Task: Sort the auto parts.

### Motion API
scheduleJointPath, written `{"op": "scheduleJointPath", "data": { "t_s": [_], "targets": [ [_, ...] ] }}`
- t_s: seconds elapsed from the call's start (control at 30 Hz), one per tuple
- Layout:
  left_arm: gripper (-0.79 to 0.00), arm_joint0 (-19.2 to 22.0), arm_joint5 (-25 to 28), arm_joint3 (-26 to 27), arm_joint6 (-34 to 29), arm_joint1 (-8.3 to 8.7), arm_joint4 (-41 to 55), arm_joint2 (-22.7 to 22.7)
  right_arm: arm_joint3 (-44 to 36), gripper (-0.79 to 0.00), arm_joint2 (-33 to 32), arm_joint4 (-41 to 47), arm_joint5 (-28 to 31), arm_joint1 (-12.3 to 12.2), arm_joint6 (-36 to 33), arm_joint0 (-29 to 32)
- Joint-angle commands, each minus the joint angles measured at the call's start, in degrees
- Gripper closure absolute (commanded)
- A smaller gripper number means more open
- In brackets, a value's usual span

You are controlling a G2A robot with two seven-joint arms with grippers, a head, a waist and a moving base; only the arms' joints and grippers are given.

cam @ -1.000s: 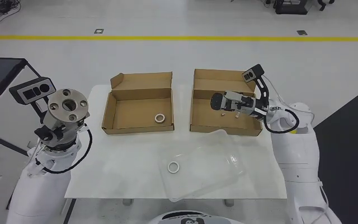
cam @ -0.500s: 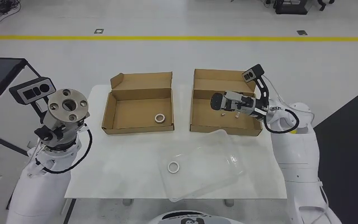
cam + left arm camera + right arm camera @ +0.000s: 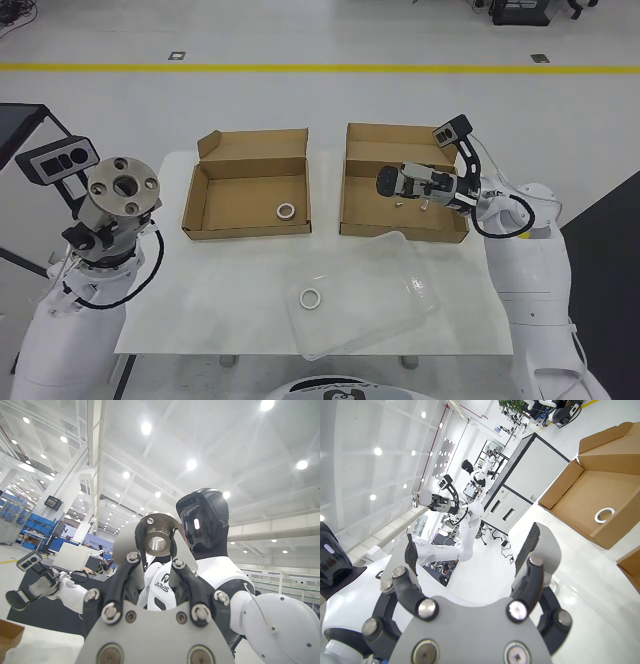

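My left gripper (image 3: 156,540) is shut on a metal flanged bushing (image 3: 155,543), held high and facing upward off the table's left edge; from above, its round flange (image 3: 122,188) with bolt holes faces the camera. My right gripper (image 3: 381,183) hovers over the right cardboard box (image 3: 365,217), and its fingers (image 3: 530,543) stand open with nothing between them. Small metal parts (image 3: 400,205) lie in that box. The left cardboard box (image 3: 238,200) holds a white ring (image 3: 286,211), also seen as a white ring (image 3: 605,515) from the right wrist.
A clear plastic tray (image 3: 370,300) lies on the white table (image 3: 220,290) in front of the boxes, with another white ring (image 3: 311,298) and a small part (image 3: 418,286) in it. Both box lids stand open at the far side.
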State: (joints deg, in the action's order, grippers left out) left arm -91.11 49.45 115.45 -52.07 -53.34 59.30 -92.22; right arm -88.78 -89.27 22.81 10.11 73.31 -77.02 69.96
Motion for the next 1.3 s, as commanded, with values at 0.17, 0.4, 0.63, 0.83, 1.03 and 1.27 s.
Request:
{"op": "scheduleJointPath", "data": {
  "t_s": [0.17, 0.4, 0.63, 0.83, 1.03, 1.27],
  "targets": [
    [0.0, 0.54, -5.12, -0.05, 4.11, -0.41, -16.34, -0.31, 0.0, -0.785, 0.0, 0.0, 0.0, 0.0, 0.0, 0.0],
    [0.0, 0.75, -10.73, -0.17, 5.07, -0.58, -29.91, 0.51, 0.0, -0.785, 0.0, 0.0, 0.0, 0.0, 0.0, 0.0],
    [0.0, 5.08, -16.54, -2.26, 7.59, -0.8, -39.51, 2.19, 0.0, -0.785, 0.0, 0.0, 0.0, 0.0, 0.0, 0.0],
    [0.0, 12.96, -18.88, -6.55, 8.87, -1.13, -46.55, 5.35, 0.0, -0.785, 0.0, 0.0, 0.0, 0.0, 0.0, 0.0],
    [0.0, 19.39, -20.2, -11.49, 12.8, -1.8, -58.47, 10.13, 0.0, -0.785, 0.0, 0.0, 0.0, 0.0, 0.0, 0.0],
    [0.0, 22.97, -19.45, -15.97, 16.7, -2.44, -77.84, 15.53, 0.0, -0.785, 0.0, 0.0, 0.0, 0.0, 0.0, 0.0]
  ]
}}
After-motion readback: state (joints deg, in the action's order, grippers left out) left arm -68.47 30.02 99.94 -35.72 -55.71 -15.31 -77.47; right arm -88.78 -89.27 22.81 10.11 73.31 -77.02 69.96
